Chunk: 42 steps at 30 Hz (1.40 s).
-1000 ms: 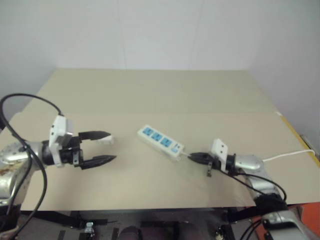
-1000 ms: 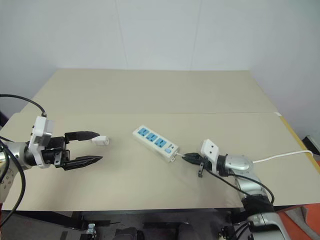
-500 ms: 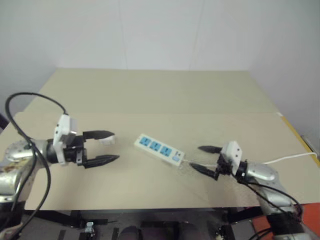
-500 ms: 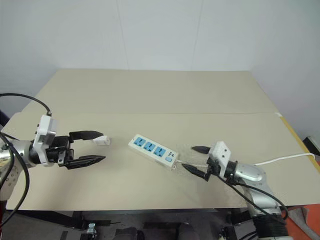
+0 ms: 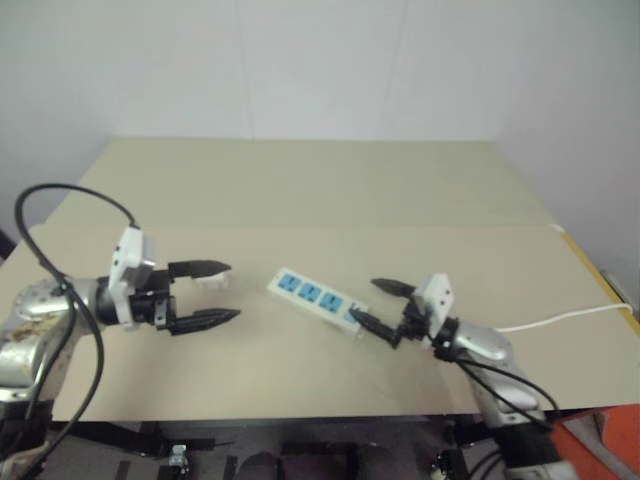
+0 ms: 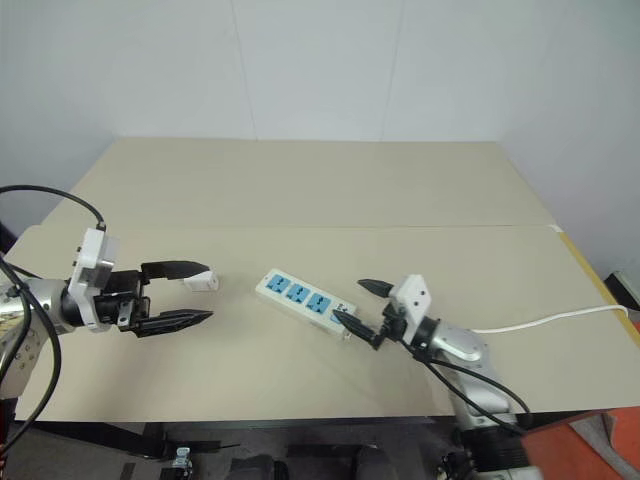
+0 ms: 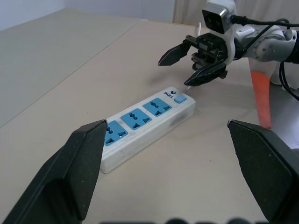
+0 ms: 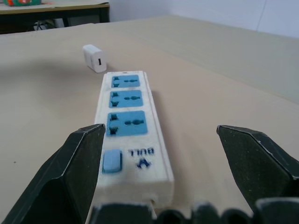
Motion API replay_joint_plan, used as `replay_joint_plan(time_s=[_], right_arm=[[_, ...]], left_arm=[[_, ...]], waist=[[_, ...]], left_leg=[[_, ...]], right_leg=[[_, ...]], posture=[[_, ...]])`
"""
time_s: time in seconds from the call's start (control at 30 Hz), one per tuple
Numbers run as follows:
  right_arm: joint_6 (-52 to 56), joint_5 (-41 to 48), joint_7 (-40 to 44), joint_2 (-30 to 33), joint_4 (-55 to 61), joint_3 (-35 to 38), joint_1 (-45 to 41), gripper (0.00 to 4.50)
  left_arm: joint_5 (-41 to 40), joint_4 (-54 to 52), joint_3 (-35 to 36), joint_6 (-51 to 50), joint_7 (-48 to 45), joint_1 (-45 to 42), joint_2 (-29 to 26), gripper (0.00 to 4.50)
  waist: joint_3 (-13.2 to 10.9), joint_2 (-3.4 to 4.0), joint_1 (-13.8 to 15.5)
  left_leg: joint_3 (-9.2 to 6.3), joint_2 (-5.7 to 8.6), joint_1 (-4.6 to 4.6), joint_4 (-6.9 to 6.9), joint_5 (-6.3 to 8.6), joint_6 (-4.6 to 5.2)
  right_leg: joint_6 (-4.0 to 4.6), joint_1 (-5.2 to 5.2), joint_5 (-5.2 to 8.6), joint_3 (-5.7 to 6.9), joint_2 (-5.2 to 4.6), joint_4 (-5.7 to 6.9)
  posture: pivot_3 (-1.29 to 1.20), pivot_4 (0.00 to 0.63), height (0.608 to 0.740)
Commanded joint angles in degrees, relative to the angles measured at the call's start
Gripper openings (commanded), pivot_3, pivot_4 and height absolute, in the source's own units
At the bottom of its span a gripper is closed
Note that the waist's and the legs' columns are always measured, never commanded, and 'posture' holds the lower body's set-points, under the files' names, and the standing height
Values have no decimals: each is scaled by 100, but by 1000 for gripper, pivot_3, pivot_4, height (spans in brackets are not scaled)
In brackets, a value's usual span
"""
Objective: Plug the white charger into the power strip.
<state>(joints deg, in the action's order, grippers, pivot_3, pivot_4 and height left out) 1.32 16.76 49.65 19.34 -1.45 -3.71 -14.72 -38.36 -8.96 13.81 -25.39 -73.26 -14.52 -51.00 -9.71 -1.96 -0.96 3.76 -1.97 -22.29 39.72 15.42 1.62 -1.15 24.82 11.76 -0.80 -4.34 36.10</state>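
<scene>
The power strip (image 5: 318, 298) lies flat on the tan table, its three blue outlets facing up and its switch end toward my right gripper. My right gripper (image 5: 365, 300) is open, its fingertips spread just off that switch end, with the thin white cord (image 5: 560, 318) running away beneath it. The white charger (image 6: 202, 281) rests on the table left of the strip, right beside the tip of the far finger of my left gripper (image 6: 205, 292). That gripper is open and holds nothing. The right wrist view shows the charger (image 8: 95, 58) beyond the strip (image 8: 128, 116).
The table (image 5: 330, 190) reaches back to a white wall. Its right edge is near where the cord runs off. A black cable (image 5: 60, 200) loops above my left arm. Something orange (image 7: 260, 98) stands beyond the table's front edge, at the right corner.
My right gripper, shut at the cord by the strip's end a second ago, has opened and moved left up to the switch end. The strip shifted slightly. The left gripper stayed put.
</scene>
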Motion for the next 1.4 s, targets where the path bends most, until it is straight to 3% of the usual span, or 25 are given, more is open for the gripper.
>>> replay_joint_plan(time_s=[0.03,0.57,0.9,1.3,1.4], right_arm=[[-302,-96,60,-122,-216,-146,-213,4481],[-909,-227,693,-300,-1622,-370,-572,4481],[-1195,-534,532,-477,-2165,-440,-720,4481],[-559,-317,439,-63,-599,-388,-48,4481],[-552,-359,375,-109,-645,-401,-30,4481]], left_arm=[[-5,-65,63,54,-41,44,-40,4500],[-30,-181,256,116,-56,287,-178,4500],[-12,-171,282,162,-96,293,-244,4500],[-49,-261,299,159,13,388,-159,4500],[-39,-225,260,169,3,359,-148,4500]], waist=[[0,0,5],[1,-1,-3],[2,-3,-92],[1,-2,-56],[1,-2,-63]], left_leg=[[-1,0,-1,0,0,0],[-1,-1,2,1,0,0],[-7,-6,61,-5,1,-2],[-16,-3,39,-9,3,-4],[-15,-5,40,-10,3,-5]], right_leg=[[0,0,0,1,0,-1],[0,-2,0,1,-1,0],[3,-55,2,1,2,-1],[4,-36,3,2,-3,-4],[5,-35,4,1,0,-4]], posture=[[0,150,740],[0,150,740],[0,150,740],[0,150,740],[0,150,740]])
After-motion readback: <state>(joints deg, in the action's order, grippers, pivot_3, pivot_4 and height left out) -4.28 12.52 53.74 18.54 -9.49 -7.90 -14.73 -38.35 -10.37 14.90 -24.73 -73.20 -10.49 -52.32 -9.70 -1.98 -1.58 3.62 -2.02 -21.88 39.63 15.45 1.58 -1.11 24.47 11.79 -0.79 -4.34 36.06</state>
